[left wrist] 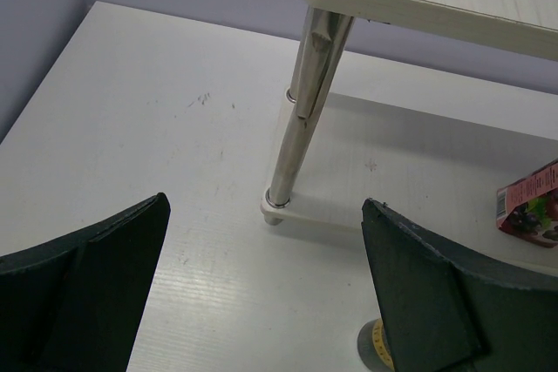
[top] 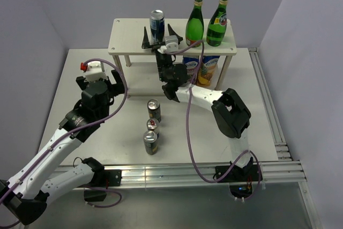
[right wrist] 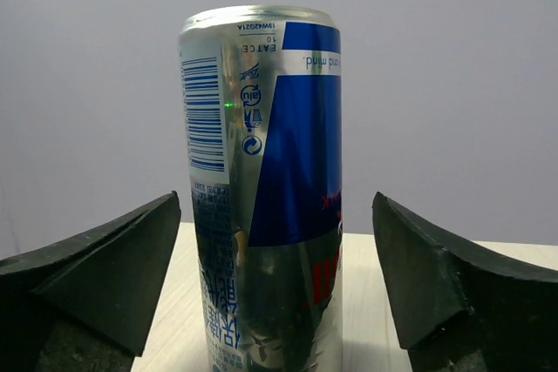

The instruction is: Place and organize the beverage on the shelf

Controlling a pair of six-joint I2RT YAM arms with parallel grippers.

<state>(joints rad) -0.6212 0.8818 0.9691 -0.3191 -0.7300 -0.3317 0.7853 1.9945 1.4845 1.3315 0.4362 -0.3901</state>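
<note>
Right gripper (top: 159, 37): jaws spread wide, released; one finger on each side of the can, with a gap at both.
Blue-silver can (right wrist: 261, 189): upright between those fingers, on the shelf (top: 128, 33) top board.
Green bottles (top: 195, 22): just right of that gripper, on the same board.
Left gripper (left wrist: 266, 285): spread open, empty, with a shelf leg (left wrist: 301, 128) ahead.
Three cans (top: 153, 127): on the bench (top: 254, 92), nearer the bases than the right gripper.

Atop the shelf (top: 128, 36), at left: lone can (top: 157, 23); at right: left bottle (top: 194, 22) beside right bottle (top: 217, 22). On its lower board, beneath the bottles: cartons (top: 201, 68). On the table (top: 252, 95) before the shelf, in line: far can (top: 154, 110), middle can (top: 153, 126), near can (top: 150, 142).
</note>
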